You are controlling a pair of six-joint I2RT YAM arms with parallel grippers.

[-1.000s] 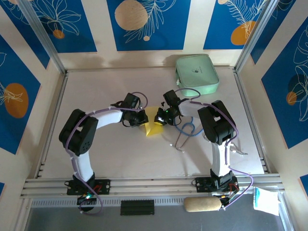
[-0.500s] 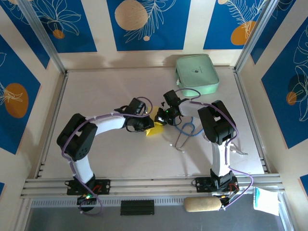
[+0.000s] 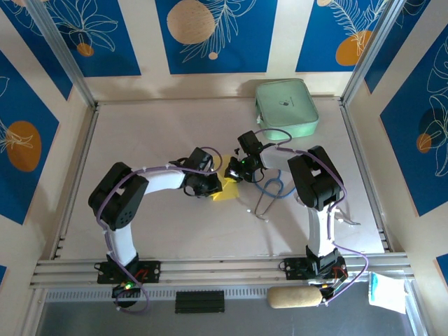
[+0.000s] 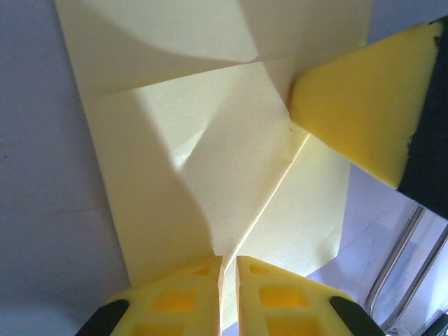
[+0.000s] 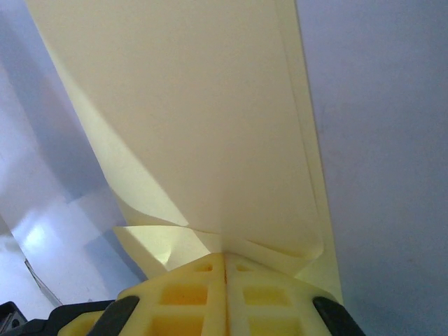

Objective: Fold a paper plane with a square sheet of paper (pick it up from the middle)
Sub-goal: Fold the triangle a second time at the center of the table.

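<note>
A: Well, what could go wrong from here?

B: I think the biggest risk is a tear or a crooked crease. Both grippers clamp the same small paper (image 4: 210, 140). If one arm pulls away while the other does not give, the thin sheet may rip at the fold or slide out of one grip.

A: How do the grippers stand?

B: The left gripper (image 4: 229, 276) is closed, with just a slit between its fingers. The raised fold line of the paper runs into that slit, so I judge it is pinching the fold. The right gripper (image 5: 225, 269) is pressed fully together on an edge of the paper, and the layers fan out from its tips.

A: And where is the paper?

B: It is at the middle of the table (image 3: 175, 231), partly folded, between the two grippers, which meet it from opposite sides. Whether it rests flat or is lifted a little, I cannot tell. In the left wrist view, one pad (image 4: 357, 119) of the right gripper touches the paper just beside the fold. A blue stethoscope (image 3: 274, 187) lies near, on the right, and a wide move could catch it.
</note>
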